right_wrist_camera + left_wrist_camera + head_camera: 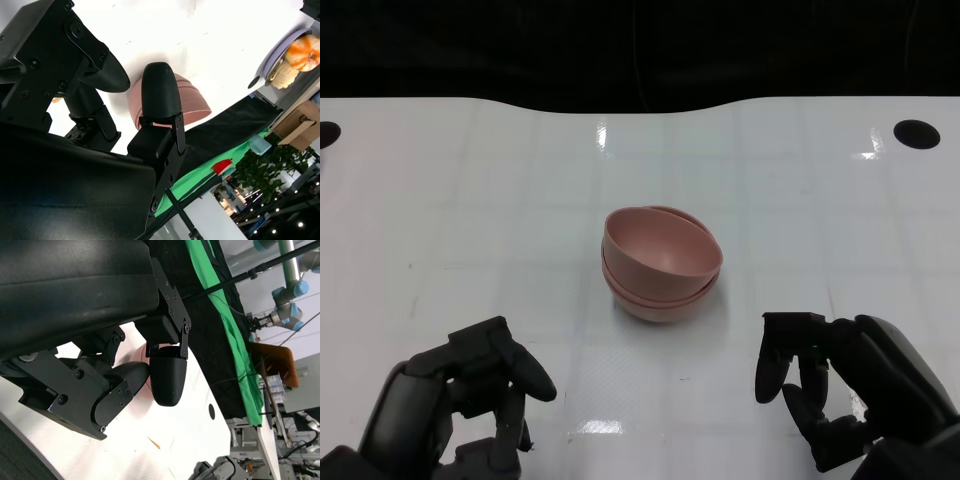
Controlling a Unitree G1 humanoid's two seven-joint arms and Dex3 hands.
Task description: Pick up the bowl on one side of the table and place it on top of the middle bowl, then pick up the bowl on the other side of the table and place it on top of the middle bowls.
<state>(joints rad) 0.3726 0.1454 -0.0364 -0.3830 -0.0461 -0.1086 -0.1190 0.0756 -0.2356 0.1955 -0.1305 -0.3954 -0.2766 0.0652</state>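
Left hand [460, 395]: positioned at the near left of the bench [440, 200], palm side turned inward toward the centre. The fingers [525, 375] are curled loosely and held close together; nothing is held between them. The left wrist view shows the black shell with two fingers [167, 377] extending from it, close together.

Right hand [840, 385]: positioned at the near right of the bench, mirroring the left. The fingers [775, 365] bend downward with the tips apart; nothing is held. The right wrist view shows one finger [160, 92] raised and another beside it, with clear space between them.
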